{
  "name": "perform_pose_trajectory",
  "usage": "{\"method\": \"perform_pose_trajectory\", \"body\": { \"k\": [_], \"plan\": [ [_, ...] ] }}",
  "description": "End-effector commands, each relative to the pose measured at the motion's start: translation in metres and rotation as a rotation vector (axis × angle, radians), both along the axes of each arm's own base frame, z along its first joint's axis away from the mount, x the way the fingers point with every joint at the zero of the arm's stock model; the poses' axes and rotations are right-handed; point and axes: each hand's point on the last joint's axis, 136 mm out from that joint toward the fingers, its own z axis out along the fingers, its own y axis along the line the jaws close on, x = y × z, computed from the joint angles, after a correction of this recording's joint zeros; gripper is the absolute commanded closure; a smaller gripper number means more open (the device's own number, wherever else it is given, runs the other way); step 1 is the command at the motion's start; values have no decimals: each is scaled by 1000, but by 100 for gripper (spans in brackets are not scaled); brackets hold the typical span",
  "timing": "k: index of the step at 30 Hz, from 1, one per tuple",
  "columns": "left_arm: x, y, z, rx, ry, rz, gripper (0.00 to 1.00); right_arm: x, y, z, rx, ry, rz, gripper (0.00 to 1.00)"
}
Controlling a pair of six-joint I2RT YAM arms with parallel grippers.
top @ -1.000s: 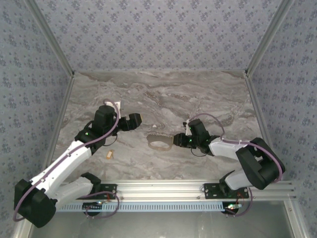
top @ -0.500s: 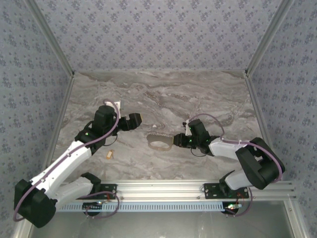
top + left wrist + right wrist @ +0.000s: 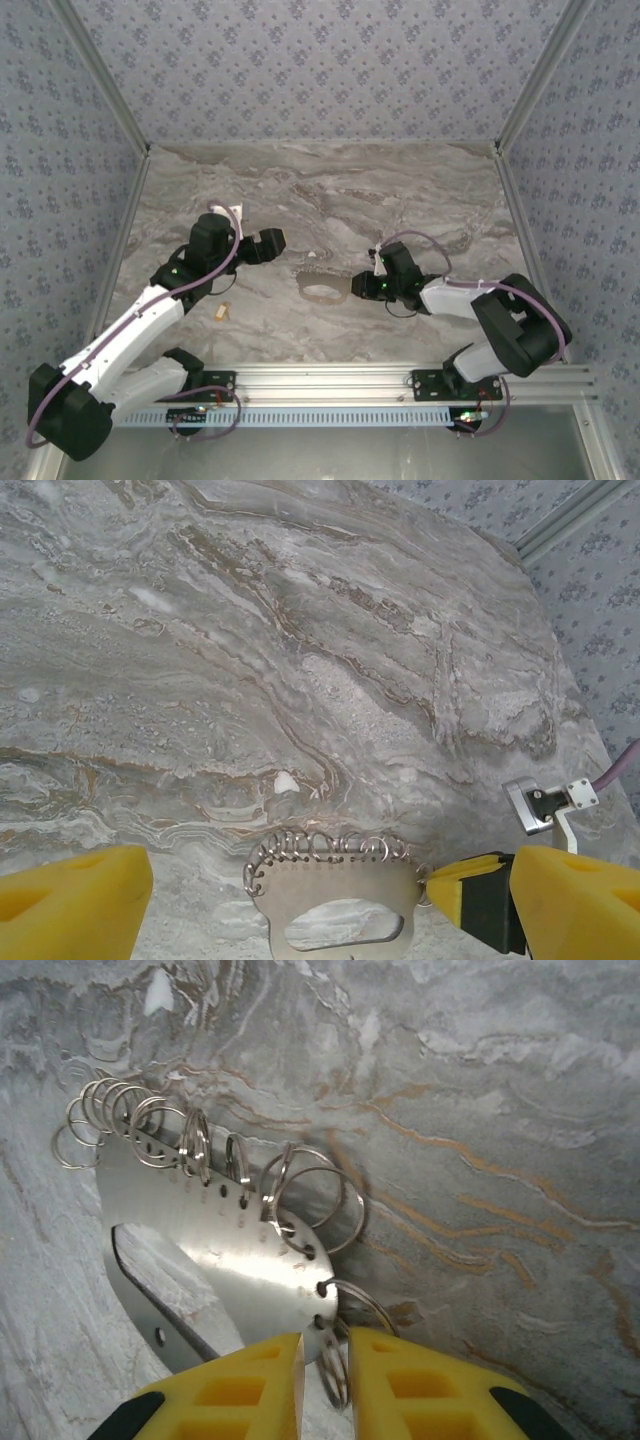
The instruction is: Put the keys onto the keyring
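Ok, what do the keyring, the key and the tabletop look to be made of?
Keyring: metal, probably steel; bright silver sheen, reflections, thin wire rings through punched holes. Key: yellow-tan, perhaps brass; too small to confirm. Tabletop: grey veined marble look, matte; real stone or print, cannot tell.

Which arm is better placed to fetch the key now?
Left. The left hand is open and free, with the key lying on the table beside that arm; the right hand is pinched on the keyring.
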Motion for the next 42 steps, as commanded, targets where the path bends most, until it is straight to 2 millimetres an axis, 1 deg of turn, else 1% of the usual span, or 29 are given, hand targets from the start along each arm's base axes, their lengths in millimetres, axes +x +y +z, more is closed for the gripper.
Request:
{"method": "perform_pose_trajectory", "body": {
  "k": [1, 5, 8, 9, 12, 14, 16, 18, 22, 24, 29, 32, 35, 36, 41, 42],
  "plan": [
    [1, 0, 9, -20, -34, 12, 7, 1, 0, -5, 0, 7, 5, 80],
    [1, 1, 9, -18, -35, 12, 7, 0, 1, -5, 2, 11, 7, 88],
    [1, 0, 9, -18, -37, 11, 7, 0, -1, -6, 2, 15, 4, 98],
    [1, 1, 9, -18, -36, 11, 7, 0, -1, -5, 2, 15, 6, 100],
    [2, 2, 9, -11, -36, 18, 7, 1, -3, 1, 8, 7, 12, 100],
    [3, 5, 9, 6, -31, 30, 6, 4, -6, 14, 2, -28, 41, 100],
    [5, 8, 10, 24, -17, 55, 5, 9, -8, 37, 5, -98, 85, 100],
    [7, 10, 13, 27, -14, 72, 3, 13, -7, 71, 21, -205, 146, 100],
    [10, 13, 27, 39, -37, 90, 3, 19, -8, 130, 45, -394, 226, 100],
    [10, 7, 36, 34, -62, 55, 5, 22, -9, 155, 81, -476, 247, 100],
    [9, -20, 65, -3, -126, -105, 11, 28, -11, 218, 217, -663, 262, 100],
    [5, -37, 83, -29, -166, -211, 16, 30, -7, 243, 280, -704, 282, 100],
    [-1, -53, 102, -60, -214, -316, 23, 30, 0, 260, 352, -712, 314, 100],
    [-2, -56, 108, -71, -227, -337, 25, 30, 2, 264, 372, -715, 319, 100],
    [-9, -75, 128, -133, -265, -447, 44, 31, 6, 282, 467, -734, 321, 100],
    [-11, -79, 131, -141, -270, -466, 45, 31, 7, 286, 487, -739, 320, 100]
  ]
}}
